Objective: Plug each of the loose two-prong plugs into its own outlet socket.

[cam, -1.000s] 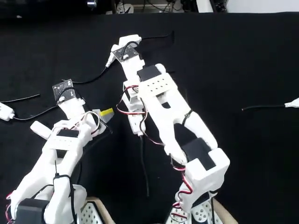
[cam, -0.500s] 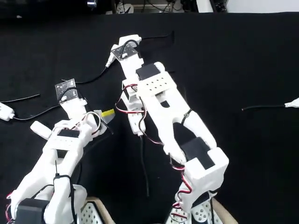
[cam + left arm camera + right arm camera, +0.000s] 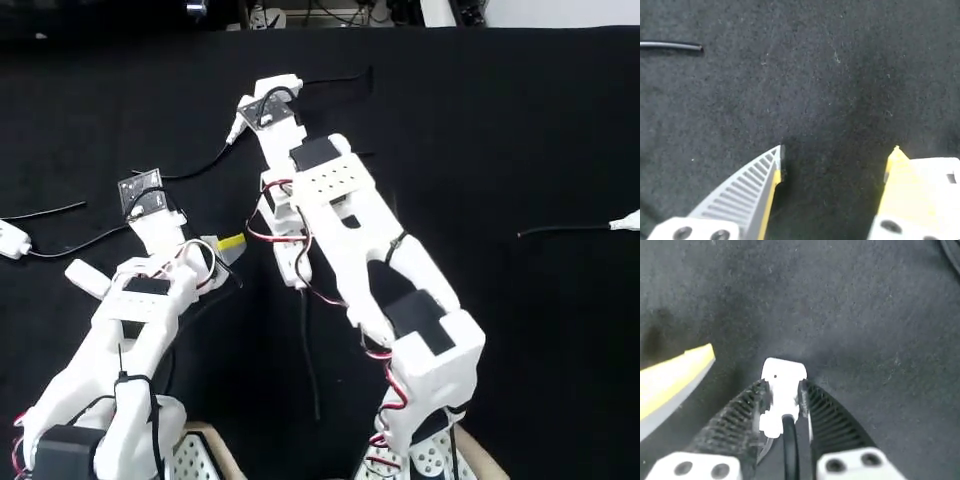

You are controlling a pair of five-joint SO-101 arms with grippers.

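Right wrist view: I can't see the prongs of the white plug (image 3: 785, 372). The right pincer (image 3: 784, 386) fingers cover its sides, and the plug cable (image 3: 790, 450) runs off the frame edge. High view: that pincer is mostly hidden under the right arm (image 3: 350, 230). The right-edge white piece (image 3: 628, 220) is cut off, so I can't tell plug from socket. The left-edge white piece (image 3: 12, 240) is too small to call either. Left wrist view: the black cable (image 3: 670, 46) is cut by the frame edge.

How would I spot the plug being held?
On the black table, find the right arm's claw. Pinched between its dark ribbed fingers is a small white plug with a black cable. Unlike the white piece lying at the table's edge, it is gripped.
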